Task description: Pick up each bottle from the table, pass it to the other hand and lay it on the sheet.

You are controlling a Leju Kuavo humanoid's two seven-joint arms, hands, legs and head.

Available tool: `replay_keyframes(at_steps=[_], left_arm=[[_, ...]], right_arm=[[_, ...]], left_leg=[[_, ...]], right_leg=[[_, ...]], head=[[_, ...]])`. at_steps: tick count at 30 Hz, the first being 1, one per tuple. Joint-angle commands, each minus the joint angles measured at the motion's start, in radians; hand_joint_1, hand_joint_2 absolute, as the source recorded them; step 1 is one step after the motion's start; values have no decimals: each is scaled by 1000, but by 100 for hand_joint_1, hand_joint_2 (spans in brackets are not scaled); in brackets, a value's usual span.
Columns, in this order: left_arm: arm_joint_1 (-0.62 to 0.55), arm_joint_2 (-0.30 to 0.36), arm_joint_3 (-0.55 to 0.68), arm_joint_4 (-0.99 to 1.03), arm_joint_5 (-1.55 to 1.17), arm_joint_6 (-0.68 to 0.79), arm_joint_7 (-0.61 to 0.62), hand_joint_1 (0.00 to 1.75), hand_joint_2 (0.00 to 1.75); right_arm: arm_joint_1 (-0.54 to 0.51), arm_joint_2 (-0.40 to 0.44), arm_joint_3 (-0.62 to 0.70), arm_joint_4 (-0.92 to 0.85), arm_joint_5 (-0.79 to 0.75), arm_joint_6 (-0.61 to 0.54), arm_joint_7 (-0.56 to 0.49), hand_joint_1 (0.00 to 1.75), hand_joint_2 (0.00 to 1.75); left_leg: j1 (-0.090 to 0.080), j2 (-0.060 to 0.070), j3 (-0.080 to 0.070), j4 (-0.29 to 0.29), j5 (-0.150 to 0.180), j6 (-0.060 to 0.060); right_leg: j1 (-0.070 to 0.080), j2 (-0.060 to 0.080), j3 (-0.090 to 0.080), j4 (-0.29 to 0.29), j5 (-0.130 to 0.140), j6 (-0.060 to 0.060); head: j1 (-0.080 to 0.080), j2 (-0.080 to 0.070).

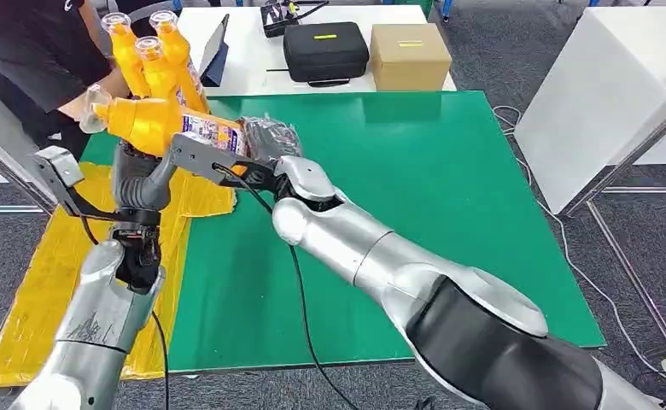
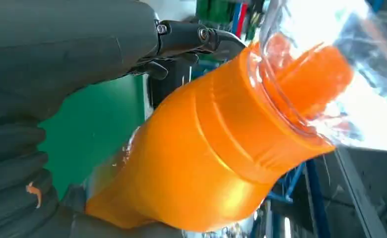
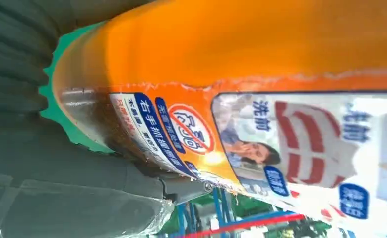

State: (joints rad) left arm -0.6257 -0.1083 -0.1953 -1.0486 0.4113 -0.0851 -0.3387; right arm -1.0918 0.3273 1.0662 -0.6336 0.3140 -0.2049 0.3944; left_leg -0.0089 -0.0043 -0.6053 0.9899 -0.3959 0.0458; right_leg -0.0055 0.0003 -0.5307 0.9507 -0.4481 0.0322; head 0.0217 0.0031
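Orange bottle held level in the air over the far-left part of the green table, clear cap toward the left. Gripped at both ends: left hand wrapped around the neck end from below, right hand closed on the labelled base end. Dark fingers of the left hand lying along the shoulder of the bottle in the left wrist view, clear cap beyond them. Printed label and orange body pressed against the right palm in the right wrist view. Yellow sheet spread over the left edge of the table, below and beside the left arm. Three more orange bottles standing upright just behind the held one, next to a person in black. Black case and cardboard box on the white table beyond.
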Motion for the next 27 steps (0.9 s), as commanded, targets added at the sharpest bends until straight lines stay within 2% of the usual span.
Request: replay_keyframes(at_steps=[1, 14, 20, 27], left_arm=[[-105, -7, -61, 140, -1, -41, 10, 0, 175], [-106, -12, -58, 144, 0, -39, 9, 0, 175], [-119, -3, -46, 169, -5, -31, 0, 0, 175], [-79, 8, -27, 88, -25, -20, 11, 0, 175]], right_arm=[[25, 22, 94, -8, 40, 4, -9, 175, 175], [23, 22, 90, -10, 46, 13, -10, 175, 175], [71, 22, 121, -76, 84, 21, -9, 175, 175], [96, 22, 129, -122, 124, 41, 12, 175, 175]], left_leg=[[1, -2, 2, 0, -1, -2], [0, -1, 0, 0, -1, -2], [1, -1, 3, 1, -2, -3], [1, 0, 0, 0, -1, -2]], right_leg=[[1, -2, 3, -1, -2, -1], [0, -1, 1, 1, -1, -1], [1, -1, 4, 0, -2, -1], [1, 0, 1, 0, -1, -1]], head=[[0, 0], [0, 0], [0, 0], [0, 0]])
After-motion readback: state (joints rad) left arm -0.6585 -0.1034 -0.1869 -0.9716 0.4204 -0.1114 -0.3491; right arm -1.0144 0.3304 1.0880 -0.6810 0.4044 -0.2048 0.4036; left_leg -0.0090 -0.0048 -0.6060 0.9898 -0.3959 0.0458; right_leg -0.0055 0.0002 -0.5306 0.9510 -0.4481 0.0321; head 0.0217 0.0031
